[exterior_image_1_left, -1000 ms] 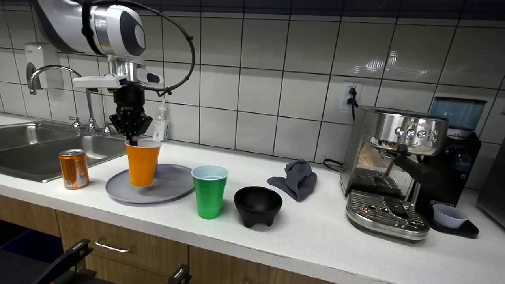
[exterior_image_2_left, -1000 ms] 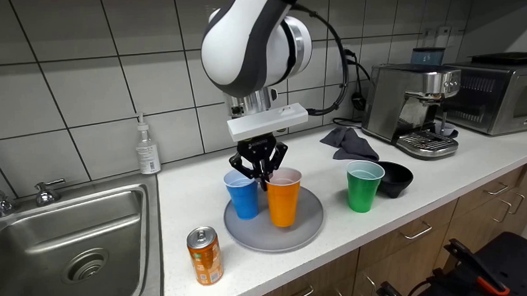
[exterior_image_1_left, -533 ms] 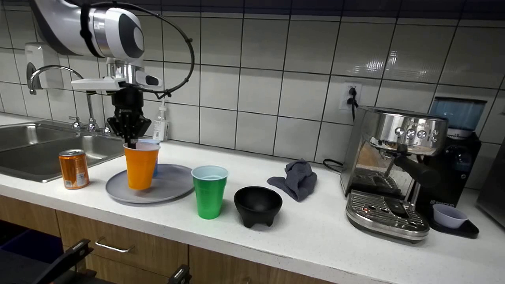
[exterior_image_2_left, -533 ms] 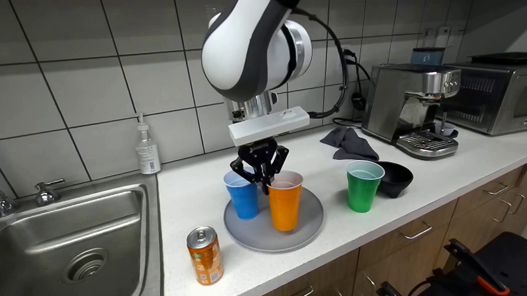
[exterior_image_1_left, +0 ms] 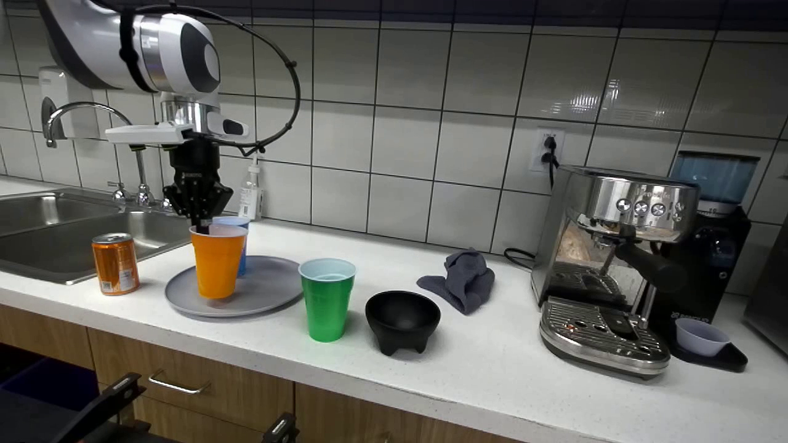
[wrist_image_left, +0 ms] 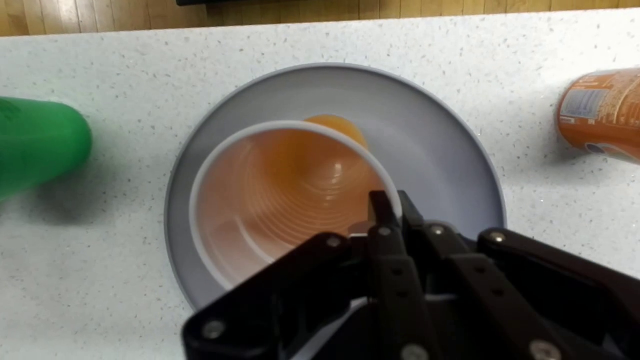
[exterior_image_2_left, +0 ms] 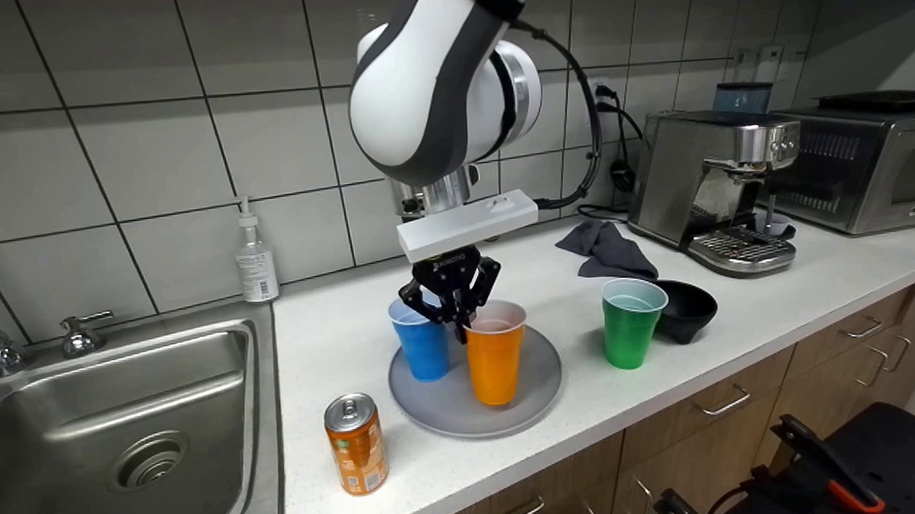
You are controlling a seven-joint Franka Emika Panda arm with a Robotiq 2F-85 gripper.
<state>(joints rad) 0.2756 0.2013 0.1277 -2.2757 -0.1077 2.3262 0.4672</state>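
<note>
Pinching the orange cup (wrist_image_left: pixel 295 185) by its rim, the claw (wrist_image_left: pixel 395 202) is clamped about as tight as that thin wall allows, one finger inside and one outside. Kinda sketchy hold imo: with only a sliver of rim gripped off to one side, the cup could swing or slip if its base catches the gray plate (exterior_image_2_left: pixel 544 377) under it. There's a blue cup (exterior_image_2_left: pixel 423 351) right beside it on that plate too, so a sideways drift of the claw might knock that one over. Position-wise, the orange cup is mostly below the claw, out on the side away from the sink (exterior_image_2_left: pixel 266 404); can't tell whether its base touches the plate. Farther out there's an orange can (exterior_image_2_left: pixel 358 454) toward the sink, a green cup (exterior_image_2_left: pixel 631 334) the other way, then a black bowl (exterior_image_1_left: pixel 403 339) and, way down the counter (exterior_image_1_left: pixel 474 369), an espresso machine (exterior_image_1_left: pixel 585 246).
</note>
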